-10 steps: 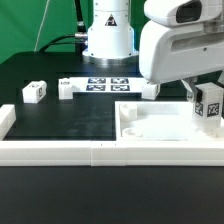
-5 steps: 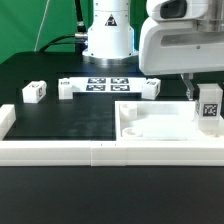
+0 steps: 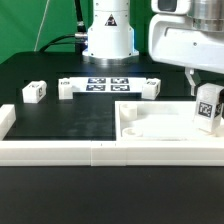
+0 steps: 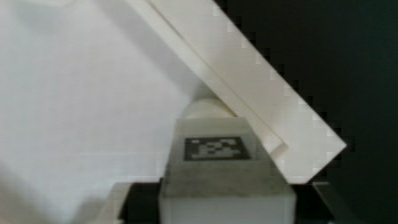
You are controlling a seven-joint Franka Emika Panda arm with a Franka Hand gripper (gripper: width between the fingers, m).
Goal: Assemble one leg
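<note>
My gripper (image 3: 205, 95) is shut on a leg (image 3: 208, 108), a small white block with a black-and-white tag, at the exterior view's right. It holds the leg upright over the near right corner of the large flat white square panel (image 3: 150, 125). In the wrist view the leg (image 4: 226, 150) sits between the dark fingers (image 4: 143, 200), tag facing the camera, above the panel's white surface (image 4: 80, 90) and its raised edge (image 4: 249, 70). Three more legs stand loose on the table: one (image 3: 33, 92) at the left, one (image 3: 66, 88) beside it, one (image 3: 150, 87) farther right.
The marker board (image 3: 105, 84) lies at the back by the arm's base (image 3: 107, 40). Long white border rails (image 3: 60, 152) run along the front and left of the black table.
My gripper has moved toward the exterior view's right with the leg held in it, and the leg has tilted slightly. The loose legs and the panel have not moved.
</note>
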